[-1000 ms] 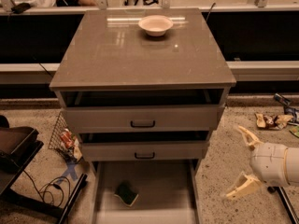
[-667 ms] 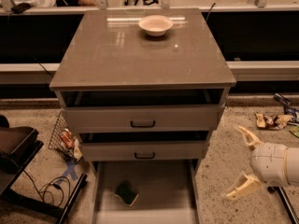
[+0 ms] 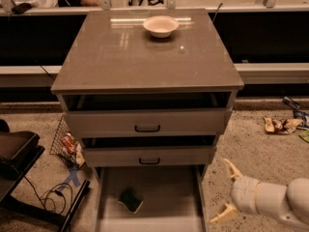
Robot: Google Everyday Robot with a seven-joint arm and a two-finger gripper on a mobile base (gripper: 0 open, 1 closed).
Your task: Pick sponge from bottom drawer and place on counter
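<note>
The sponge, dark green on top with a pale yellow edge, lies on the floor of the open bottom drawer, toward its left side. The counter is the glossy grey-brown top of the cabinet. My gripper is low at the right, beside the drawer's right rail and apart from the sponge. Its two pale fingers are spread wide and hold nothing.
A white bowl stands at the back of the counter. Two upper drawers with black handles stick out slightly. A wire basket with packets and cables lie left of the cabinet. Snack wrappers lie on the floor at the right.
</note>
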